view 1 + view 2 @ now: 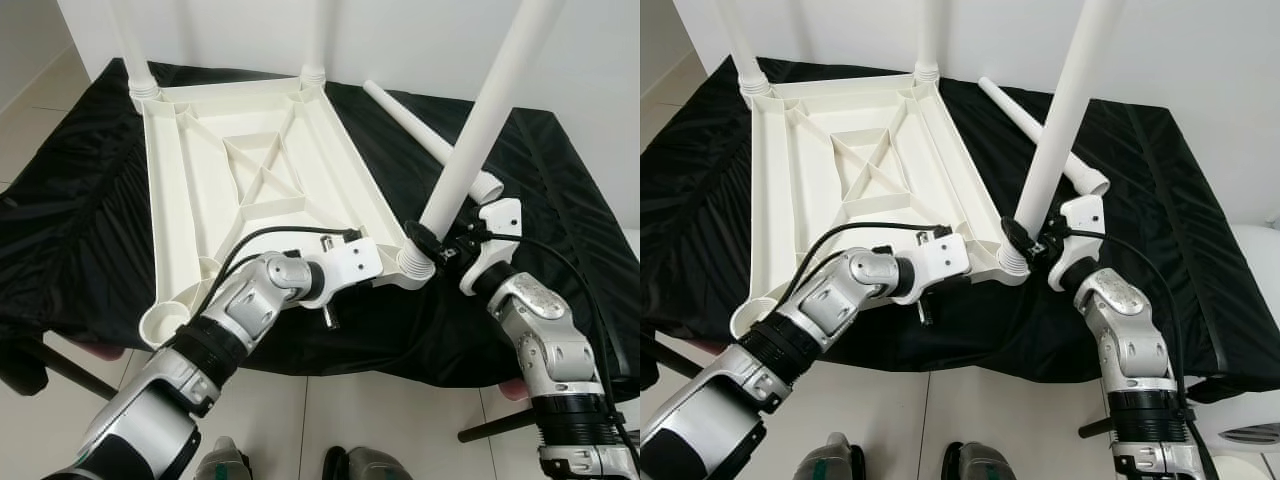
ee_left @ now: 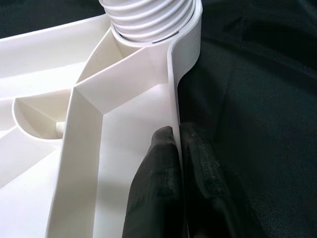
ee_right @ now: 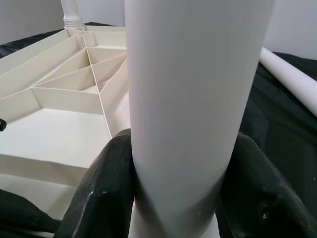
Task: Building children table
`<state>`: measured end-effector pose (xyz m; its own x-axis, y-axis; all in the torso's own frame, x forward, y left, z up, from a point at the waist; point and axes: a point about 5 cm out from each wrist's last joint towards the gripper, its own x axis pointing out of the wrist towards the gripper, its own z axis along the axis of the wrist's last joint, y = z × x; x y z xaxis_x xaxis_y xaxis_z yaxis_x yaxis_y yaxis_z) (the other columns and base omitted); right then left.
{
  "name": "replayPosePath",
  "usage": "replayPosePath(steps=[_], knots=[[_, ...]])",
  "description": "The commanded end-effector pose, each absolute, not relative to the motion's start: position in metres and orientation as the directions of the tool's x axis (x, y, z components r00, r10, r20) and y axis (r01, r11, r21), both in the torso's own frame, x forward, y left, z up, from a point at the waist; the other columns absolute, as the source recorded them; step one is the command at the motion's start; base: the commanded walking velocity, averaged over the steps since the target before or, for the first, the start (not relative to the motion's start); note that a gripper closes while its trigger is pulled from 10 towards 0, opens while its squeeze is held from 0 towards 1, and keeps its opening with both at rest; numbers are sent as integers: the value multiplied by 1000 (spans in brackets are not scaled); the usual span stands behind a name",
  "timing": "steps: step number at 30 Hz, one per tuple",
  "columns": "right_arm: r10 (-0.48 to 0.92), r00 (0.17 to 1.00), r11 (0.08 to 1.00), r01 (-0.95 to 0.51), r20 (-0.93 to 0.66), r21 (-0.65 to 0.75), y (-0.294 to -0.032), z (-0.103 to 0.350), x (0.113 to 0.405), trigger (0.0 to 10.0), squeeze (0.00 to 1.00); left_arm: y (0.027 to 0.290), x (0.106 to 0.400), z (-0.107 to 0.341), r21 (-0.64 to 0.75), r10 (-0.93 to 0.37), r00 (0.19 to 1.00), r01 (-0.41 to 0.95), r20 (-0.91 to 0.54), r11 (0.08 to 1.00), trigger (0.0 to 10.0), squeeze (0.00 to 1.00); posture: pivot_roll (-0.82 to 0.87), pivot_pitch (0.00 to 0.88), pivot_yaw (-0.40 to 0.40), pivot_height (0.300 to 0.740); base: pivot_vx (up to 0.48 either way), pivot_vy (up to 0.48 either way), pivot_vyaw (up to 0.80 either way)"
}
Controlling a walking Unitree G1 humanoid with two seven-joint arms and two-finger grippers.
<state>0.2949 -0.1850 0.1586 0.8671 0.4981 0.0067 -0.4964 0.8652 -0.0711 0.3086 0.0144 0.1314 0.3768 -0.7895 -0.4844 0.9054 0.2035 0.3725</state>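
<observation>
A white plastic table top point(image 1: 195, 190) lies upside down on a black cloth. Two white legs point(image 1: 132, 50) point(image 1: 315, 40) stand upright in its far corners. A third leg point(image 1: 485, 115) rises tilted from the near right corner socket point(image 1: 415, 265). My right gripper point(image 1: 432, 243) is shut on that leg just above its base; both black fingers point(image 3: 106, 183) wrap the tube point(image 3: 193, 99). My left gripper point(image 2: 177, 133) is shut on the table top's rim point(image 2: 173, 84), close to the ribbed socket point(image 2: 148, 20). A loose leg point(image 1: 420, 128) lies on the cloth at the back right.
The near left corner socket point(image 1: 165, 322) holds no leg and overhangs the cloth's front edge. The black cloth point(image 1: 80, 200) drapes over a low support. Tiled floor point(image 1: 380, 420) lies in front, and a white wall stands behind.
</observation>
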Motion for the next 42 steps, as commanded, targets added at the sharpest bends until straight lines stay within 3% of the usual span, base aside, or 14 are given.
replayPosePath(steps=[1,22,33,42], knots=[[523,848,848,-528,-82,-51,-180,134,290,10000,0,23,312,125,388,-747,414,894,-519,226,10000,0,11,79,-50,740,0,0,0],[529,846,844,-533,-72,-60,-175,115,276,10000,0,23,311,126,390,-751,409,895,-519,217,10000,0,14,74,-46,740,0,0,0],[513,858,858,-513,-18,6,-172,107,273,10000,0,22,310,126,392,-753,404,896,-519,210,10000,0,20,69,-48,740,0,0,0],[492,868,871,-491,-64,29,-171,103,276,10000,0,23,310,127,394,-751,405,895,-521,210,10000,0,23,73,-42,740,0,0,0]])
